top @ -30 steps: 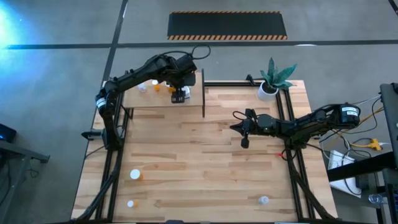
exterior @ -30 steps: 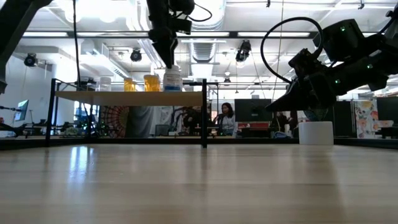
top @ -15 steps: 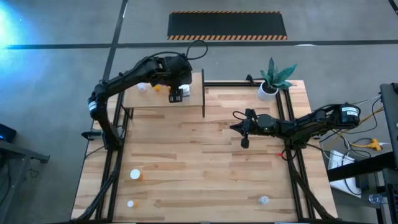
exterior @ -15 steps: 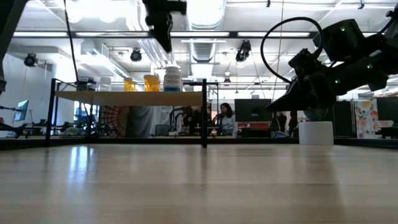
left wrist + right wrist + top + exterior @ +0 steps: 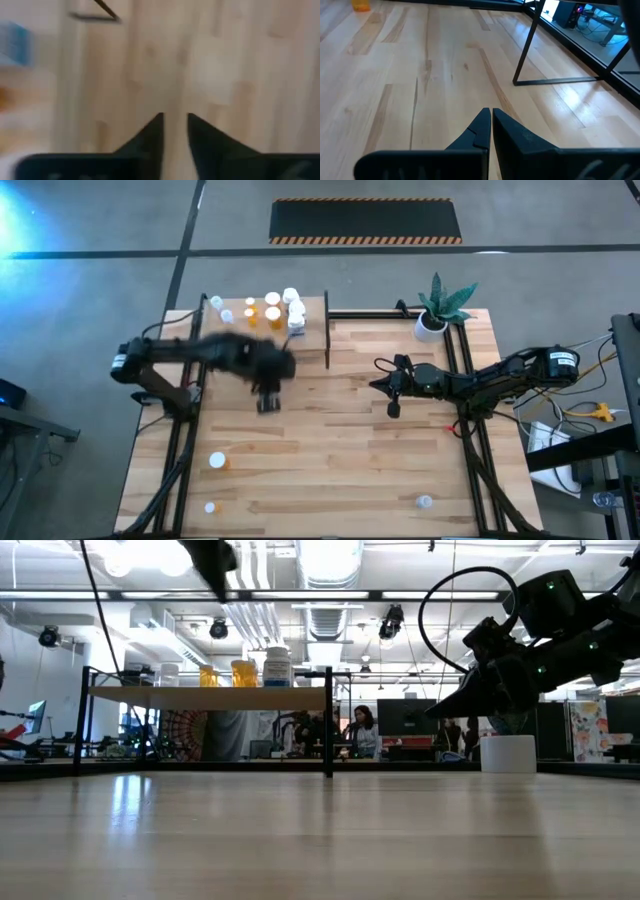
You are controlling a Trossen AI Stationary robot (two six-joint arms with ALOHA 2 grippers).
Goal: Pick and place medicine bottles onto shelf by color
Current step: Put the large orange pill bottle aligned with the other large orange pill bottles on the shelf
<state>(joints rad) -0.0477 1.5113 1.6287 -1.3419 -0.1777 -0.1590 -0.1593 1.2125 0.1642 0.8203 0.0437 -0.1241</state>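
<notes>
Left gripper (image 5: 268, 402) narrow, empty, over desk (image 5: 340, 450) just off shelf (image 5: 235, 340). Medicine bottles (image 5: 270, 307) clustered on shelf; three loose ones, e.g. orange bottle (image 5: 217, 462), near desk's front edge. Risk: fast arm clips shelf edge, topples bottles. Right gripper (image 5: 391, 398) closed, empty, waiting mid-desk.

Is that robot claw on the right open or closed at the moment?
Closed. In its own wrist view the right gripper shows its two dark fingertips pressed together with nothing between them, hovering above the bare wooden tabletop.
</notes>
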